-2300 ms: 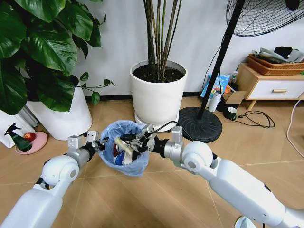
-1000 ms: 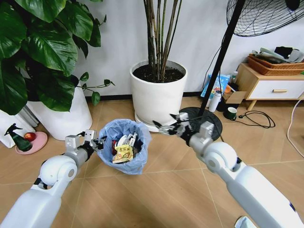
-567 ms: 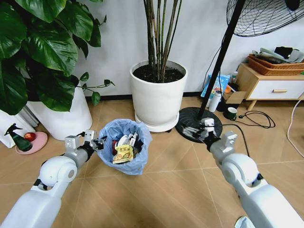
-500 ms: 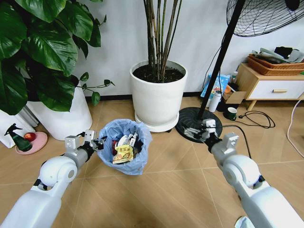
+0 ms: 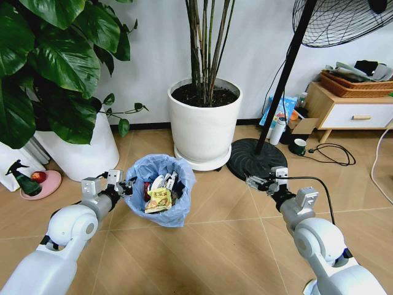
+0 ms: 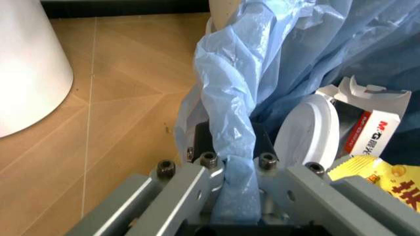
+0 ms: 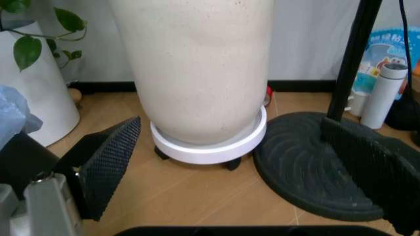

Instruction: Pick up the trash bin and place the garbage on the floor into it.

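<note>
The trash bin [image 5: 161, 212], lined with a crinkled light-blue bag, is just in front of me over the wood-look floor [image 5: 221, 246]. My left gripper [image 5: 123, 185] is shut on its near-left rim. In the left wrist view its fingers [image 6: 196, 179] pinch the blue bag fold [image 6: 229, 123]. Garbage lies inside the bin: a yellow wrapper [image 5: 158, 198], a white round lid [image 6: 307, 132] and a red-and-white box [image 6: 377, 130]. Off to the bin's right, my right gripper [image 5: 259, 181] hangs low above the floor, open and empty. In the right wrist view the right gripper [image 7: 229, 147] has its black pads spread wide.
A large white plant pot [image 5: 204, 120] on a wheeled saucer stands right behind the bin. A fan's black round base [image 5: 255, 161] and pole are next to my right gripper. Another white pot [image 5: 83, 153] stands at the left. A low cabinet [image 5: 350, 110] and cables [image 5: 331, 153] are at the far right.
My right gripper has let a yellow wrapper go into the bin, then swung right and drawn back near the fan base. The left gripper keeps its hold on the rim.
</note>
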`<state>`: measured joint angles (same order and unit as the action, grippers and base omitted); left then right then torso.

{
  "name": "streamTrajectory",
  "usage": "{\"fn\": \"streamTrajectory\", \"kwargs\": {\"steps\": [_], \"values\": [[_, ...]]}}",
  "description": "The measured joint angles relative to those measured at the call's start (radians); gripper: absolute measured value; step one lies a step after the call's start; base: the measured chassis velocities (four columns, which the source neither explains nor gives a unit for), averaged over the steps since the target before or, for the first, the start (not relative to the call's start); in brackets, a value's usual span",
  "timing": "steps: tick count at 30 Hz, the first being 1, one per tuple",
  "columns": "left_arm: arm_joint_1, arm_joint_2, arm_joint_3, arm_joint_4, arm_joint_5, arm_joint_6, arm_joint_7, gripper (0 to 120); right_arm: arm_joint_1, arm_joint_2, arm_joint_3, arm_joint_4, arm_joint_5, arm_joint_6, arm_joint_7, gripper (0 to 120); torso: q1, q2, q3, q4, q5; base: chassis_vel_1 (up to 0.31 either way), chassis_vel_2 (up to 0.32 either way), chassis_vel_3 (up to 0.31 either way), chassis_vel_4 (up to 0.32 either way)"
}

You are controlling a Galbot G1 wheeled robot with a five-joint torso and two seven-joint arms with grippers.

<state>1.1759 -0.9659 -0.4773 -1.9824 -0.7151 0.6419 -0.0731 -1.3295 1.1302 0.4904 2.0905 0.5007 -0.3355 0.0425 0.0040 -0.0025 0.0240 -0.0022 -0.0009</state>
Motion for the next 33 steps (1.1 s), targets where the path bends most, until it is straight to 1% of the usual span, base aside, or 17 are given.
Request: {"fn": "streamTrajectory", "kwargs": {"steps": [7,10,21,23,33], "values": [[0.002,0.002,0.000,-0.002,0.000,0.000,-0.001,0,-0.008,0.005,0.000,0.002,0.000,0.002,0.003,100,0.000,0.000,0.000,0.0001,0.0000,0.095,-0.108,-0.106,0.097],[0.001,0.001,0.000,-0.003,-0.001,0.000,-0.001,0,-0.014,0.006,0.002,0.003,0.000,0.002,0.003,100,0.000,0.000,0.000,-0.0001,-0.0001,0.177,-0.173,-0.155,0.164],[0.000,0.003,0.001,-0.003,-0.003,0.000,-0.002,0,-0.015,0.011,0.000,0.004,-0.001,0.004,0.003,100,0.000,0.000,0.000,0.0001,0.0000,0.141,-0.140,-0.128,0.138],[-0.001,0.003,0.001,-0.003,-0.003,0.000,-0.001,0,-0.017,0.014,-0.001,0.004,-0.001,0.004,0.003,100,0.000,0.000,0.000,-0.0002,0.0000,0.124,-0.132,-0.136,0.127],[-0.002,0.000,0.003,-0.003,-0.003,0.000,-0.001,0,-0.024,0.022,-0.005,0.006,-0.004,0.007,0.002,100,0.000,0.000,0.000,0.0001,-0.0002,0.167,-0.160,-0.159,0.159]]}}
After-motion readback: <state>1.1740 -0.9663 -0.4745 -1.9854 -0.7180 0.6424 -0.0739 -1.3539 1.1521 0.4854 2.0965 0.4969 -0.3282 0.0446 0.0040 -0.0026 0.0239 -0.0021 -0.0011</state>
